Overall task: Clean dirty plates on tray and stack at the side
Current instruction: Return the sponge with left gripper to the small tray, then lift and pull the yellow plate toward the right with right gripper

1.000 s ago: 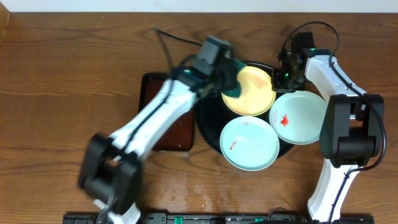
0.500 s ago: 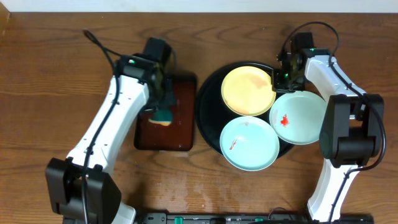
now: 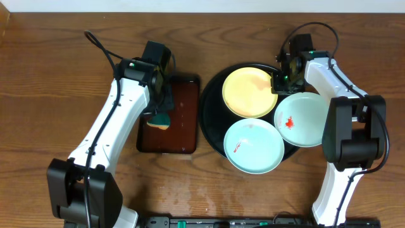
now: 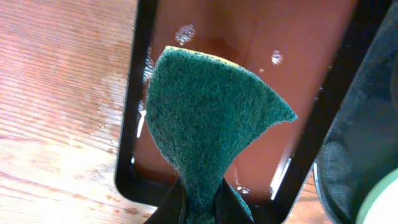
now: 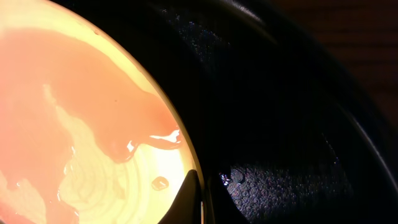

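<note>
Our right gripper is pinched shut on the right rim of the yellow plate. The plate lies at the far side of the black tray, with the two mint plates nearer and to its right. We judge the plate stiff, light and breakable. The wet reddish film on it should make it slippery, so the raised rim looks like the one sound hold. Our left gripper is clamped on the green sponge over the brown tray.
</note>
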